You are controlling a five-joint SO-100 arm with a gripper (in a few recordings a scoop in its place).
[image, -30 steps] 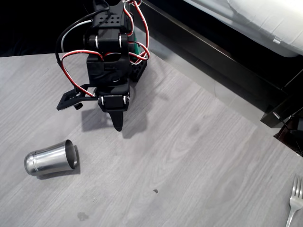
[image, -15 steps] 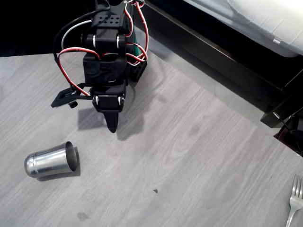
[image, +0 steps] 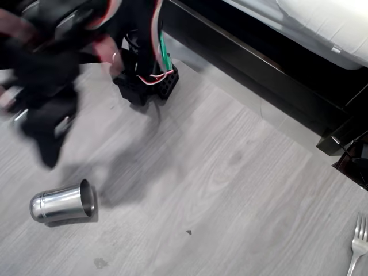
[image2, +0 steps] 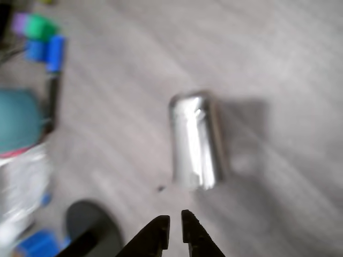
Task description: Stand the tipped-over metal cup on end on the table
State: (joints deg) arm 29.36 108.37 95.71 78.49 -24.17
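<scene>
The metal cup (image: 62,202) lies on its side on the table (image: 230,195), with its open rim toward the right of the overhead view and its rounded base toward the left. My gripper (image: 49,155) is a dark motion-blurred shape hanging just above and to the upper left of the cup, not touching it. The wrist view shows the cup (image2: 195,140) lying ahead of my gripper (image2: 175,222). The two black fingertips stand almost together with nothing between them.
A silver fork (image: 357,244) lies at the table's lower right edge. A black frame (image: 259,63) runs along the far edge, with white bedding beyond. The arm's base (image: 146,80) stands at the top. Blurred blue and green items (image2: 43,40) and a teal shape (image2: 19,120) lie to the left.
The arm has swung fast to the left, from the table's upper middle to over the cup's side, and is now motion-blurred. The cup has moved slightly.
</scene>
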